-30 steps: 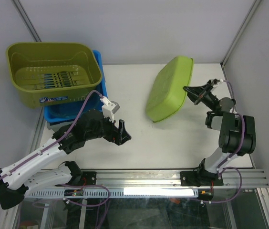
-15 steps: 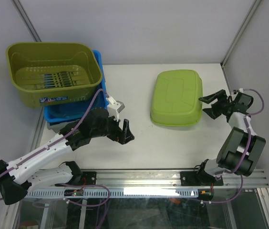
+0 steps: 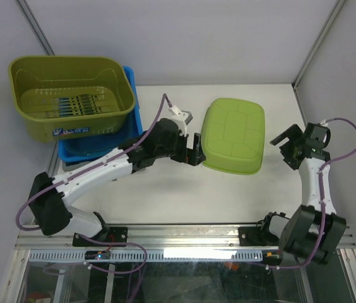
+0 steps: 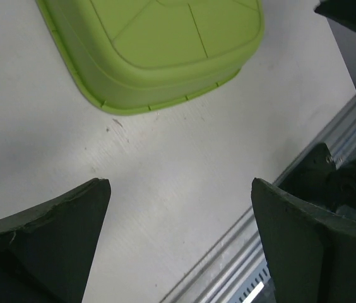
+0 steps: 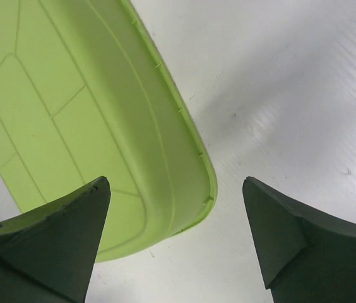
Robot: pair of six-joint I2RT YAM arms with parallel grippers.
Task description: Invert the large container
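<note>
Only overhead shows whole large container, base-up between left pincer and right pincer, both spread

**Both arms reach inward, both grippers spread wide**

The left arm runs from its base at the near left in a long diagonal toward the far right, raised and sharply bent at the elbow. At its end the left gripper sits about mid-scene and points right. Its jaws are far apart with nothing between them.

The right arm climbs from its base at the near right toward the far side, and its wrist bends to the left. The right gripper faces left, its two fingers parted wide and holding nothing.
</note>
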